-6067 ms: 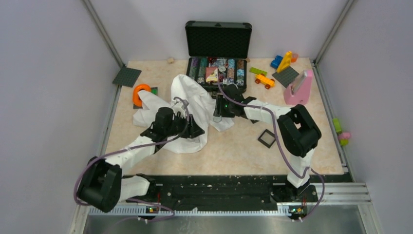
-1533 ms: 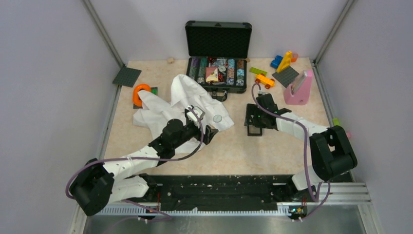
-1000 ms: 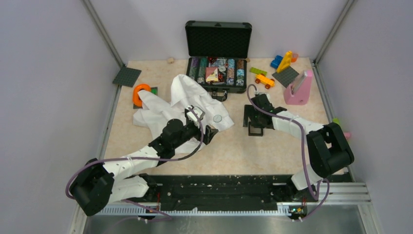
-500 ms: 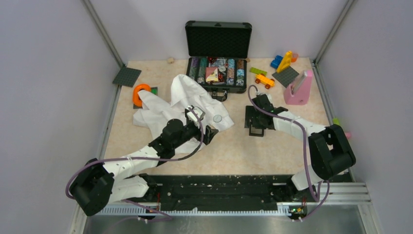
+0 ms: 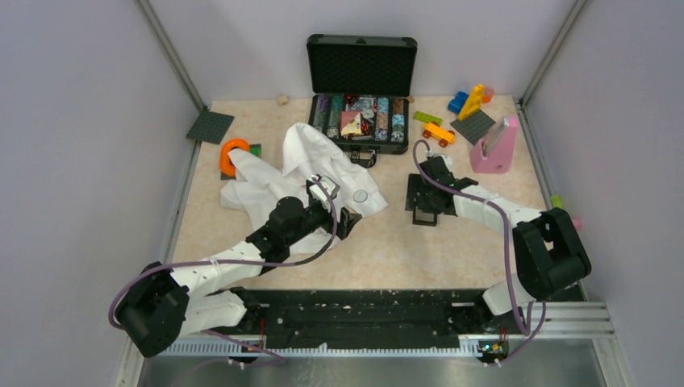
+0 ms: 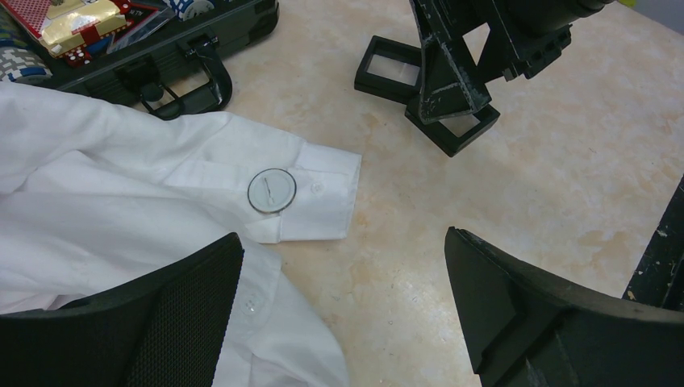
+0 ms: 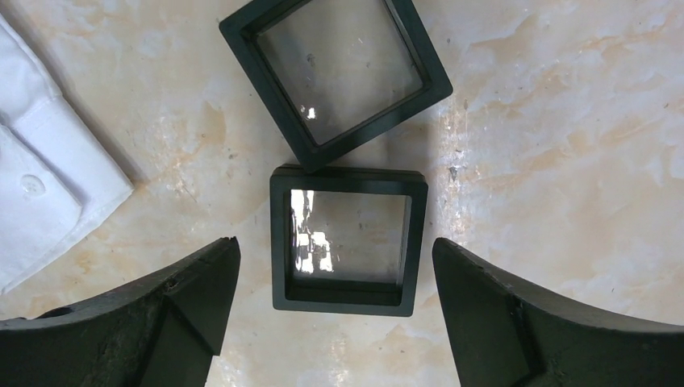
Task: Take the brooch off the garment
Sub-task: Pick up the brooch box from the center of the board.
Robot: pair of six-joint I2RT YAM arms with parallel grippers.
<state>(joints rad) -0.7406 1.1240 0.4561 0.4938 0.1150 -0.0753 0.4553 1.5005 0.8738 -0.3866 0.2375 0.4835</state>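
Trouble seemed likeliest at the cuff (image 6: 319,197). The brooch (image 6: 272,190) showed there as a small round pale disc with a thin dark rim. It lay flat on the sleeve end of the white shirt (image 6: 97,185), near where the cloth gave way to the bare table (image 6: 403,290). Whether its pin was fastened through the fabric could not be told from these views.

The left gripper (image 6: 343,238) hung well above the table near the sleeve end, jaws spread as wide as they went and holding nothing, one finger over the shirt and the other over the tabletop. The right gripper (image 7: 335,242) stood well apart from the garment, likewise wide open and empty. It was poised over the nearer of two black square frames (image 7: 347,76) that lay corner to edge, touching or nearly so.

Nothing pinned the shirt down, and that was probably the main hazard. If the left jaws closed on the disc and pulled, the loose sleeve would likely rise with it rather than let the brooch go, and the whole garment might be dragged across the table toward the open case (image 6: 161,56). The disc also looked thin and flat against the cloth. Fingers coming down a little off centre could pinch a fold of cuff instead, or skid over the rim and push the ornament under the fabric. The right gripper, lowered carelessly, could knock the frames askew.
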